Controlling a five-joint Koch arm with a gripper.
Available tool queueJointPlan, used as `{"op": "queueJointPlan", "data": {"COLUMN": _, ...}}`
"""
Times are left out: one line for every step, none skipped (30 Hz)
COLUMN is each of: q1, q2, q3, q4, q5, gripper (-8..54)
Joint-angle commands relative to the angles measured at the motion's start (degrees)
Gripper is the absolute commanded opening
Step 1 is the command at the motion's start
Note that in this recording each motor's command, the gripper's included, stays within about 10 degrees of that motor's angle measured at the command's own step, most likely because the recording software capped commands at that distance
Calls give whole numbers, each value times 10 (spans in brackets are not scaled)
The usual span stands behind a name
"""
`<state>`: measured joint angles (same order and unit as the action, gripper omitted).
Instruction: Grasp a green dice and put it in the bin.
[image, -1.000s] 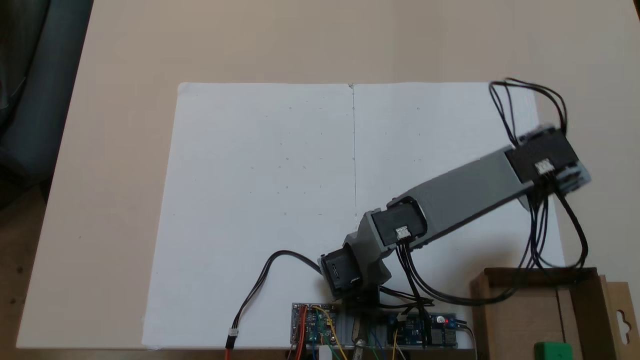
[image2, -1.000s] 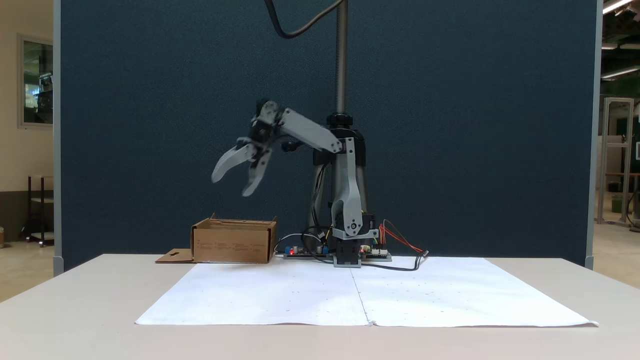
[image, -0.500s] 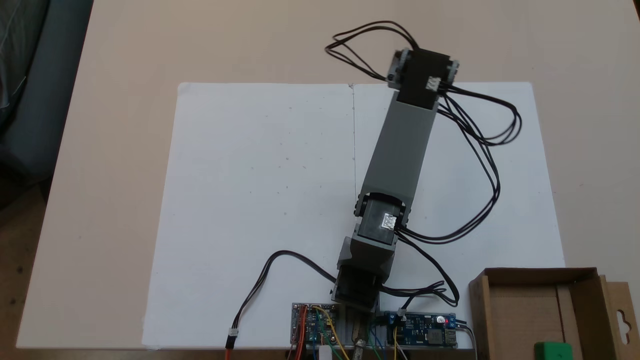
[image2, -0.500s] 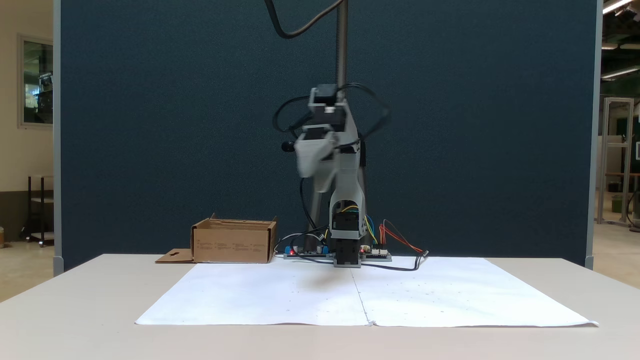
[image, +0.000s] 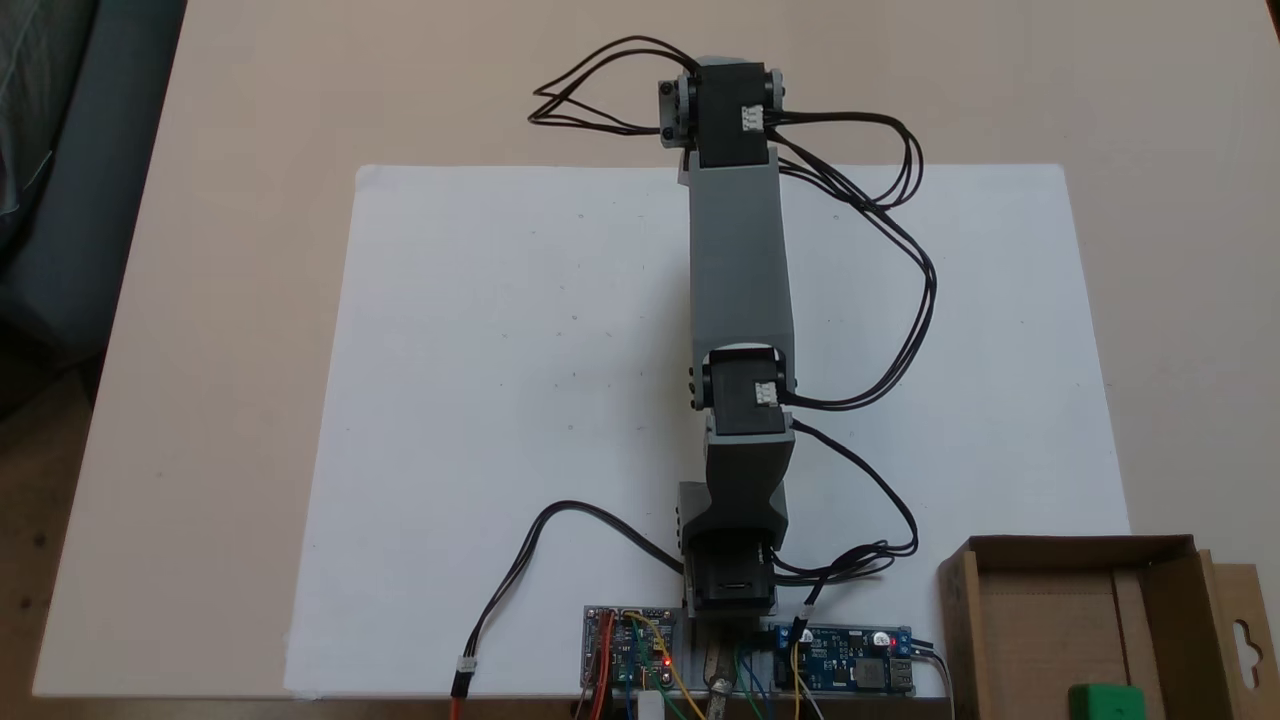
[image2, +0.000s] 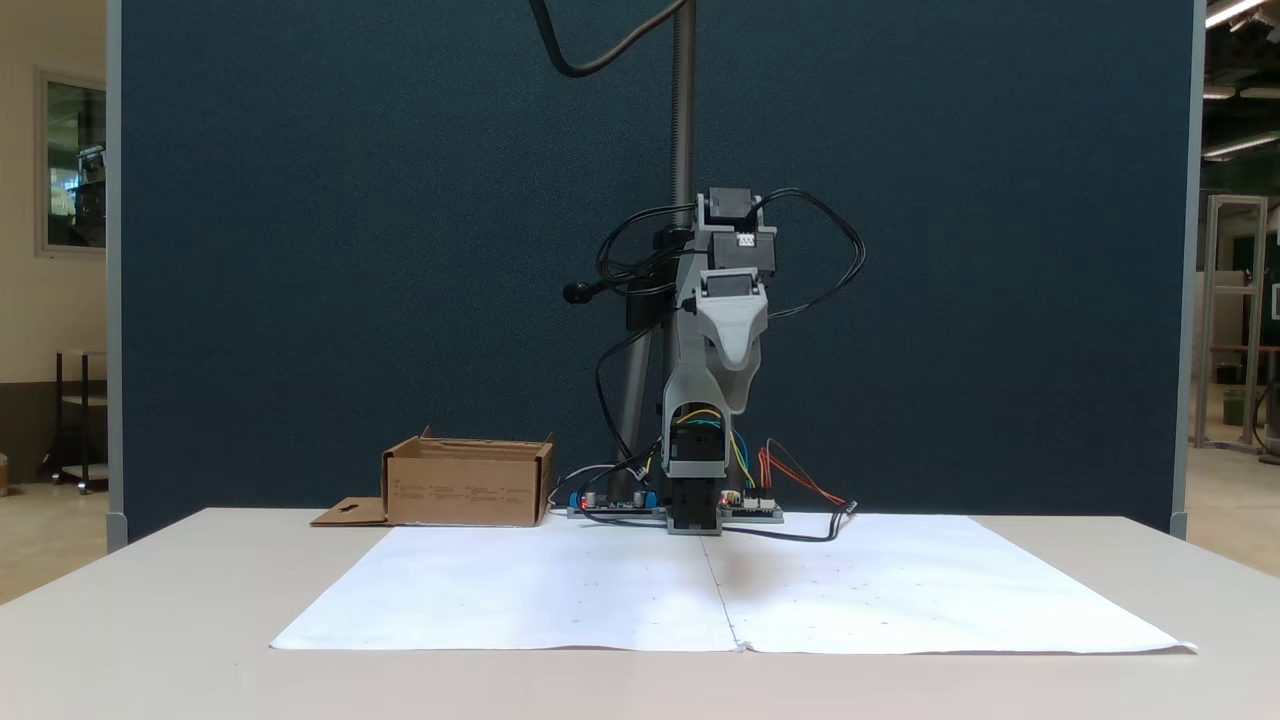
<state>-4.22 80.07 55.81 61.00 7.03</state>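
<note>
Gripper (image2: 737, 385) faces the front camera head-on in a fixed view, hanging high above the white paper, its grey jaws stacked one behind the other, so whether they are spread or pressed together cannot be told. Nothing shows between them from this angle.

Nearest that front camera lies the white paper sheet (image2: 730, 595), two pieces meeting at a centre seam, spread flat on the beige table (image2: 150, 620). Past the paper's far edge stands the arm's base (image2: 693, 505), flanked by small circuit boards (image: 845, 672) with coloured wires. From the top-down fixed view the arm (image: 738, 260) stretches straight out from the base along the seam, its wrist motor (image: 722, 110) past the paper's far edge, with black cables (image: 900, 260) looping off to the right of that view.

The bin (image: 1165, 620) sits on the table beside the base, at the lower right corner of the top-down view and to the left of the base in the front view (image2: 468, 485). Its hang-hole tab (image: 1240, 640) lies flat on the outer side. The green dice (image: 1105, 700) rests inside the bin, on its floor against the frame's bottom edge, well apart from the gripper.

Farthest back, a dark blue partition (image2: 350, 250) stands behind the table, with a metal pole (image2: 684, 120) rising behind the arm.
</note>
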Motion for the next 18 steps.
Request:
{"op": "queueJointPlan", "data": {"q1": -11, "q2": 18, "q3": -22, "q4": -32, "q5": 6, "gripper": 438}}
{"op": "queueJointPlan", "data": {"q1": -11, "q2": 18, "q3": -21, "q4": -37, "q5": 6, "gripper": 438}}
{"op": "queueJointPlan", "data": {"q1": -9, "q2": 18, "q3": -19, "q4": -45, "q5": 6, "gripper": 439}}
{"op": "queueJointPlan", "data": {"q1": -7, "q2": 18, "q3": -18, "q4": -50, "q5": 6, "gripper": 438}}
{"op": "queueJointPlan", "data": {"q1": -5, "q2": 20, "q3": -14, "q4": -60, "q5": 6, "gripper": 439}}
{"op": "queueJointPlan", "data": {"q1": -2, "q2": 23, "q3": -10, "q4": -71, "q5": 6, "gripper": 439}}
{"op": "queueJointPlan", "data": {"q1": 2, "q2": 31, "q3": -1, "q4": -83, "q5": 6, "gripper": 439}}
{"op": "queueJointPlan", "data": {"q1": 4, "q2": 40, "q3": 17, "q4": -105, "q5": 6, "gripper": 439}}
{"op": "queueJointPlan", "data": {"q1": 5, "q2": 51, "q3": 40, "q4": -136, "q5": 6, "gripper": 439}}
{"op": "queueJointPlan", "data": {"q1": 5, "q2": 63, "q3": 68, "q4": -162, "q5": 6, "gripper": 443}}
{"op": "queueJointPlan", "data": {"q1": 5, "q2": 74, "q3": 93, "q4": -186, "q5": 6, "gripper": 445}}
{"op": "queueJointPlan", "data": {"q1": 5, "q2": 84, "q3": 116, "q4": -212, "q5": 5, "gripper": 444}}
{"op": "queueJointPlan", "data": {"q1": 5, "q2": 96, "q3": 142, "q4": -235, "q5": -1, "gripper": 441}}
{"op": "queueJointPlan", "data": {"q1": 5, "q2": 106, "q3": 166, "q4": -259, "q5": -18, "gripper": 442}}
{"op": "queueJointPlan", "data": {"q1": 9, "q2": 117, "q3": 195, "q4": -284, "q5": -33, "gripper": 442}}
{"op": "queueJointPlan", "data": {"q1": 18, "q2": 129, "q3": 223, "q4": -307, "q5": -43, "gripper": 441}}
{"op": "queueJointPlan", "data": {"q1": 25, "q2": 136, "q3": 253, "q4": -330, "q5": -56, "gripper": 444}}
{"op": "queueJointPlan", "data": {"q1": 35, "q2": 148, "q3": 283, "q4": -357, "q5": -66, "gripper": 445}}
